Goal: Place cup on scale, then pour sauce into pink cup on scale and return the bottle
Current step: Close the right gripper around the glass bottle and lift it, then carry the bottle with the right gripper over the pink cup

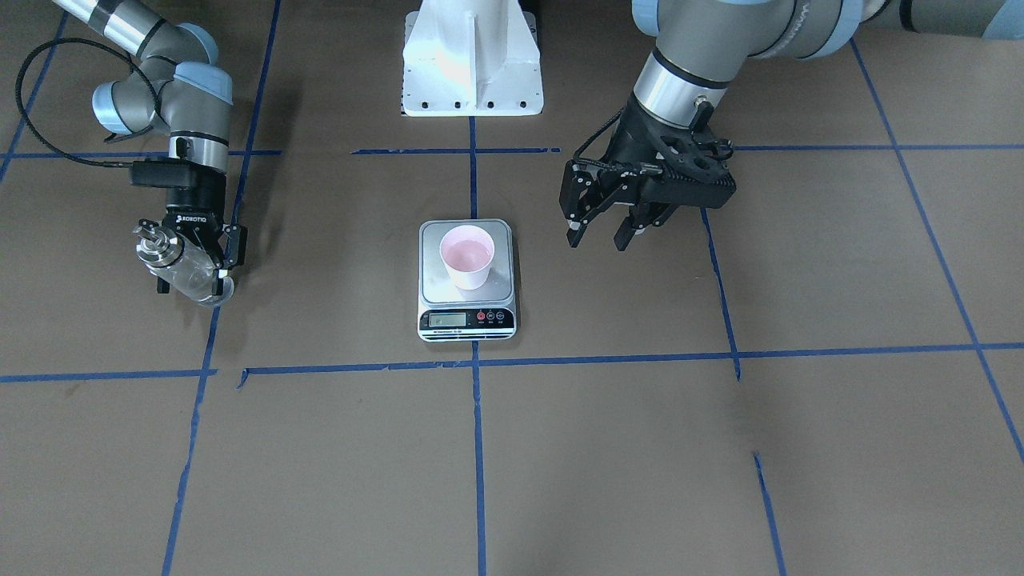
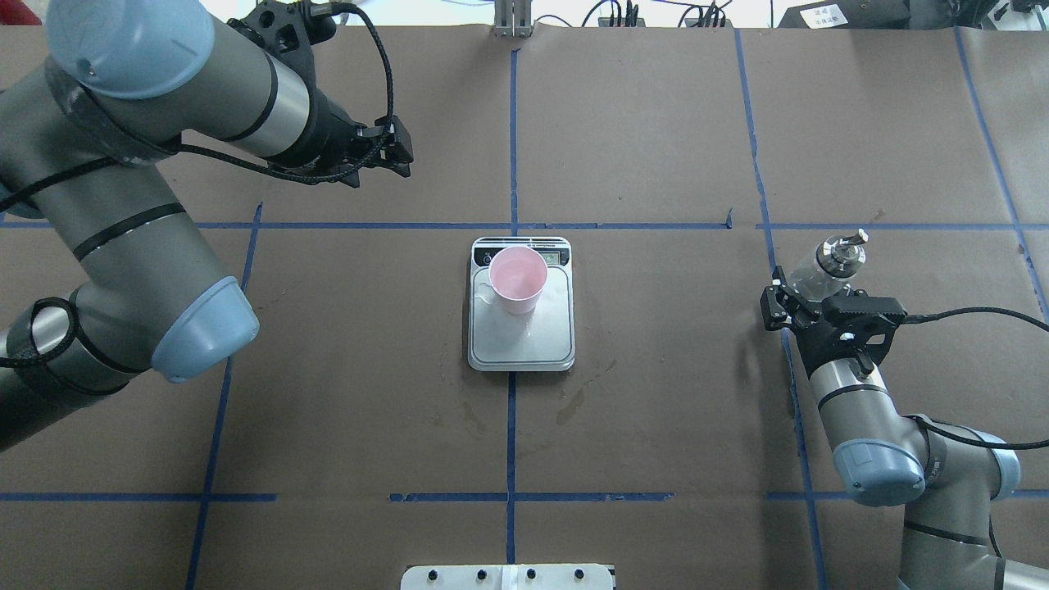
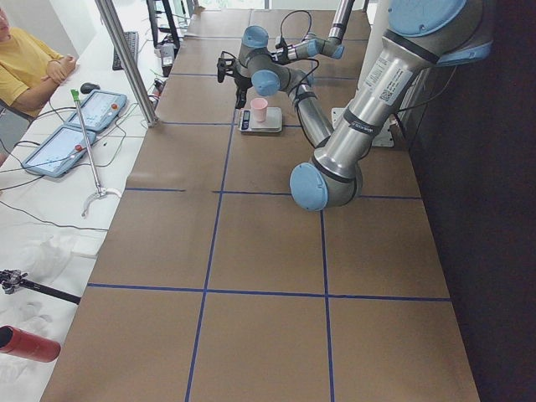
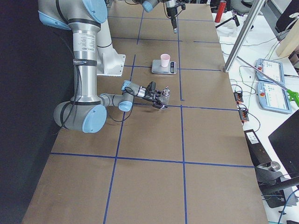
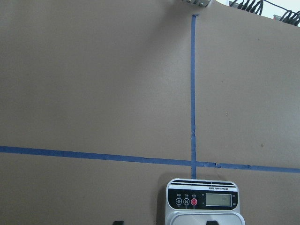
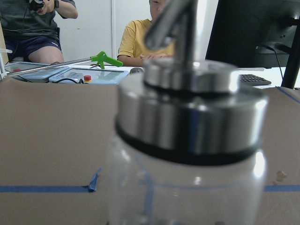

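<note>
Right gripper (image 1: 194,278): fingers closing around small clear glass bottle (image 1: 178,264) with shiny metal collar and thin spout, not yet gripping glass body below collar. Bottle well apart from scale, on robot's right side of brown paper-covered table (image 1: 608,448) (base touching table or not: cannot tell). Left gripper (image 1: 596,238): fingers spread apart, nothing between them, above table near flat square steel-topped digital scale (image 1: 504,298). Small white paper cup (image 1: 466,258), pink inside, upright on scale platform.

So the cup (image 2: 518,279) sits on the scale (image 2: 542,338), dead centre; the bottle (image 2: 822,264) is way off to the robot's right, between the right gripper's open fingers, left gripper (image 1: 598,238) opposite.
</note>
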Tool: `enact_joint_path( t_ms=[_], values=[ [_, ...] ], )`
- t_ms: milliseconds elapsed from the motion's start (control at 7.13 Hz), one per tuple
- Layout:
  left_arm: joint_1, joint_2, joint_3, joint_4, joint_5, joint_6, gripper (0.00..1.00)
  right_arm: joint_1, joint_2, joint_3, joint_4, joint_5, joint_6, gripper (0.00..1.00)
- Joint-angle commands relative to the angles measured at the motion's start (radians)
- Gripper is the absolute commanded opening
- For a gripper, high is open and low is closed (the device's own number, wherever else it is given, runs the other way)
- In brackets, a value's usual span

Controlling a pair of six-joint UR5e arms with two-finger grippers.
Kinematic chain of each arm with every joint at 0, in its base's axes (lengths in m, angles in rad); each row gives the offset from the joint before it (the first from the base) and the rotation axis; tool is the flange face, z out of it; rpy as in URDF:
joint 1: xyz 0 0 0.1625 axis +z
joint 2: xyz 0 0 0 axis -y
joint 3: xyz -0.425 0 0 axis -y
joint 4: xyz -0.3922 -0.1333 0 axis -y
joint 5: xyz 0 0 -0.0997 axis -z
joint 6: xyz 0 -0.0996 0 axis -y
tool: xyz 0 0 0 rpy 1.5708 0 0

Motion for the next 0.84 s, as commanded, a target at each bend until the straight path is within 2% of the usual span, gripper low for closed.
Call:
enact_joint_path(
  t_ms=[0,281,421,701],
  values=[
    [0.000,-0.002,-0.021,0.032,-0.001,-0.004,0.67,0.025,0.064,0.009,0.001,-0.004,-0.166,0.00],
    [0.000,-0.002,-0.035,0.042,-0.004,-0.004,0.67,0.051,0.072,0.062,-0.005,0.002,-0.252,0.00],
    [-0.002,0.000,-0.037,0.042,-0.004,-0.004,0.67,0.067,0.119,0.075,-0.014,0.013,-0.289,0.00],
    [-0.008,0.012,-0.046,0.042,-0.004,0.004,0.67,0.074,0.194,0.078,-0.142,0.022,-0.305,0.00]
  ],
)
